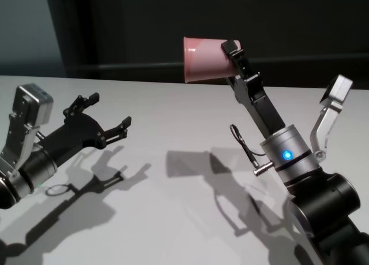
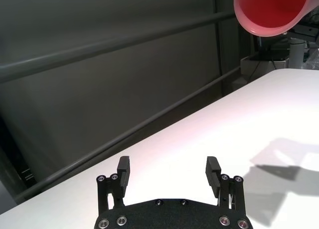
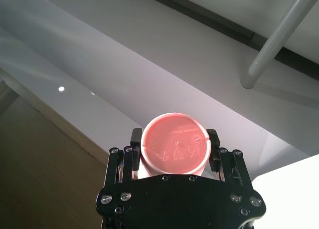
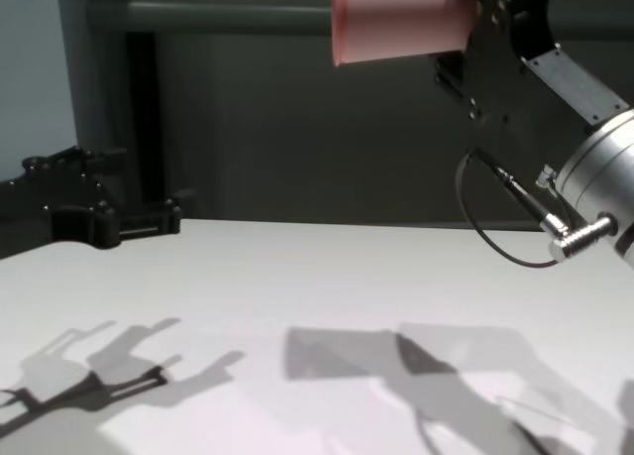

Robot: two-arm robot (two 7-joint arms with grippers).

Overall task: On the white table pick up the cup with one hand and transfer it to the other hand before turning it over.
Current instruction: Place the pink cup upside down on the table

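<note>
The pink cup [image 1: 206, 60] is held up in the air on its side, well above the white table [image 1: 173, 112], with its open mouth facing left. My right gripper [image 1: 230, 58], black with a silver wrist and looping cable, is shut on the cup near its base. The right wrist view shows the cup's base [image 3: 174, 148] between the fingers [image 3: 135, 139]. My left gripper [image 1: 108, 110], with the grey boxy housing, is open and empty low over the table's left side, pointing toward the cup. The cup's mouth [image 2: 271, 9] shows in the left wrist view, beyond the open left gripper [image 2: 167, 171].
A dark wall with horizontal rails [image 4: 198, 17] stands behind the table's far edge [image 1: 144, 80]. Shadows of both arms and the cup fall on the tabletop [image 4: 327, 356]. Nothing else lies on the table.
</note>
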